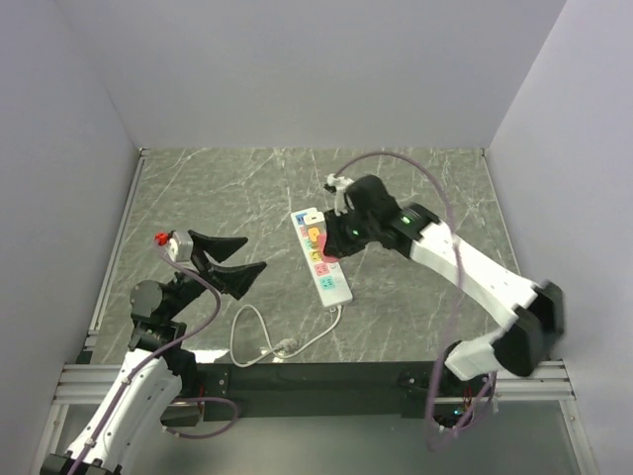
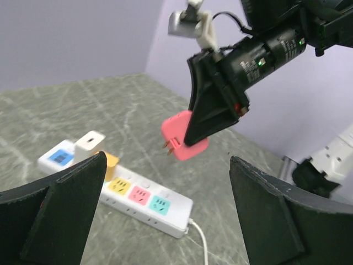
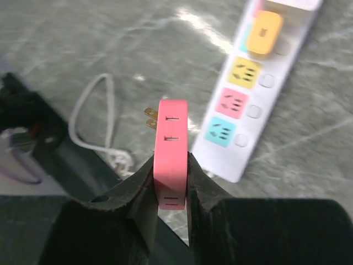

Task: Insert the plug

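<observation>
Top external view: the grey marbled table point(image 1: 415, 198) fills the floor between pale walls, with both arms reaching in from the near edge. The right arm point(image 1: 465, 262) stretches across to the middle, and the left arm point(image 1: 148, 366) stays low on its own side. A white power strip point(image 1: 321, 259) lies flat near the table's centre, and its white cable point(image 1: 247, 336) loops back toward the arm bases.

The left hand point(image 1: 252, 254) is released, its fingers spread wide and holding nothing, well apart from the strip. The right hand point(image 3: 171, 160) is clenched on the pink plug point(image 3: 171, 149), one finger pressed to each flat side. The plug hangs in the air well above the strip (not touching it), and its brass prongs point(image 3: 150, 118) are still outside any socket.

On the strip, an orange plug point(image 3: 265, 33) already sits in one socket. The yellow socket point(image 3: 244, 72), pink socket point(image 3: 231, 103) and teal socket point(image 3: 219, 132) are free.
</observation>
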### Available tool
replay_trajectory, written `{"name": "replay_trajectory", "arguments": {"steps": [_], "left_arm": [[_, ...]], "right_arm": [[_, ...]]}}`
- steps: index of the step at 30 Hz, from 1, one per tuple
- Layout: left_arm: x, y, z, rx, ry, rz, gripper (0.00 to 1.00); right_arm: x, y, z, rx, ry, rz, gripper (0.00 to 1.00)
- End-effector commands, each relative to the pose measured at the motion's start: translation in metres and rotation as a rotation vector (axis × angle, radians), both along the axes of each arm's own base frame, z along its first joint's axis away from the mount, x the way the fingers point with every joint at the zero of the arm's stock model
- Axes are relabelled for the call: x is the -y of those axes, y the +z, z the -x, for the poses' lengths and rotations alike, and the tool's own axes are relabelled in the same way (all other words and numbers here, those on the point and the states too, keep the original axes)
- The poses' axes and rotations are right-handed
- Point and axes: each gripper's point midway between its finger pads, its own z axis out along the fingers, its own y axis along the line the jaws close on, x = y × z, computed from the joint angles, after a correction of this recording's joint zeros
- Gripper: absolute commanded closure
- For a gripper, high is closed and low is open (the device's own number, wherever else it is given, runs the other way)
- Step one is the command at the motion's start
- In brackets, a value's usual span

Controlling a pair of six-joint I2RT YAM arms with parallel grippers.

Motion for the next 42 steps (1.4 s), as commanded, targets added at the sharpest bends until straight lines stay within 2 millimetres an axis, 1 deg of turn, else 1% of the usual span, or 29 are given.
{"name": "replay_trajectory", "arguments": {"steps": [1,2,3,4,5,6,7,8,9,10,11,12,13,14,15,16,18,19,20,23,29,32,33,35,36,37,41,42], "left_arm": [[0.018,0.026,0.032,0.111,-0.198,0.028,0.02],[0.022,0.030,0.038,0.123,-0.245,0.027,0.02],[0.026,0.026,0.038,0.099,-0.286,0.020,0.03],[0.029,0.029,0.040,0.095,-0.306,0.028,0.06],[0.029,0.031,0.035,0.085,-0.298,0.032,0.07],[0.031,0.032,0.035,0.083,-0.305,0.028,0.07],[0.035,0.031,0.034,0.076,-0.302,0.026,0.08],[0.037,0.036,0.036,0.086,-0.310,0.024,0.08],[0.045,0.037,0.042,0.099,-0.340,0.014,0.07],[0.048,0.040,0.042,0.101,-0.335,0.018,0.08],[0.052,0.041,0.040,0.075,-0.332,0.009,0.08],[0.060,0.042,0.044,0.089,-0.347,-0.006,0.09],[0.062,0.050,0.040,0.095,-0.320,0.001,0.10],[0.066,0.044,0.038,0.066,-0.322,-0.011,0.10],[0.072,0.044,0.042,0.068,-0.344,-0.016,0.11],[0.075,0.044,0.041,0.063,-0.346,-0.017,0.13],[0.083,0.032,0.037,0.025,-0.356,-0.038,0.14],[0.086,0.029,0.034,0.014,-0.350,-0.047,0.15],[0.089,0.021,0.027,-0.016,-0.331,-0.061,0.15],[0.095,0.014,0.020,-0.049,-0.319,-0.074,0.16],[0.104,0.012,0.021,-0.051,-0.344,-0.091,0.17],[0.106,0.012,0.022,-0.043,-0.362,-0.098,0.25],[0.107,0.013,0.025,-0.038,-0.379,-0.100,0.32],[0.109,0.013,0.029,-0.023,-0.407,-0.104,0.38],[0.109,0.013,0.032,-0.019,-0.420,-0.104,0.45],[0.111,0.012,0.038,-0.012,-0.457,-0.110,0.49],[0.112,0.011,0.053,0.017,-0.537,-0.117,0.62],[0.112,0.013,0.057,0.029,-0.554,-0.114,0.68]], "right_arm": [[-0.027,0.049,0.025,0.148,0.143,-0.293,1.00],[-0.034,0.063,0.027,0.208,0.163,-0.362,1.00],[-0.032,0.078,0.037,0.242,0.178,-0.418,1.00],[-0.032,0.067,0.047,0.230,0.199,-0.431,1.00],[-0.036,0.085,0.055,0.279,0.228,-0.500,1.00],[-0.036,0.088,0.060,0.297,0.243,-0.526,1.00],[-0.036,0.078,0.068,0.291,0.263,-0.536,1.00],[-0.040,0.087,0.075,0.321,0.308,-0.587,1.00],[-0.037,0.086,0.081,0.330,0.322,-0.600,1.00],[-0.038,0.092,0.083,0.356,0.338,-0.627,1.00],[-0.038,0.094,0.090,0.355,0.371,-0.644,1.00],[-0.037,0.092,0.093,0.353,0.382,-0.646,1.00],[-0.037,0.093,0.094,0.360,0.392,-0.652,1.00],[-0.036,0.093,0.097,0.363,0.401,-0.656,1.00],[-0.035,0.092,0.099,0.363,0.406,-0.655,1.00],[-0.035,0.092,0.098,0.366,0.404,-0.656,1.00],[-0.034,0.094,0.103,0.367,0.421,-0.668,1.00],[-0.034,0.095,0.104,0.371,0.425,-0.677,1.00],[-0.033,0.096,0.106,0.368,0.430,-0.684,1.00],[-0.032,0.099,0.109,0.376,0.440,-0.696,1.00],[-0.029,0.103,0.112,0.391,0.445,-0.703,1.00],[-0.030,0.102,0.112,0.386,0.450,-0.703,1.00],[-0.030,0.102,0.112,0.388,0.452,-0.701,1.00],[-0.030,0.100,0.111,0.390,0.453,-0.694,1.00],[-0.030,0.099,0.112,0.390,0.457,-0.693,1.00],[-0.030,0.099,0.113,0.392,0.460,-0.693,1.00],[-0.029,0.101,0.119,0.396,0.494,-0.704,1.00],[-0.029,0.101,0.120,0.396,0.497,-0.706,1.00]]}}
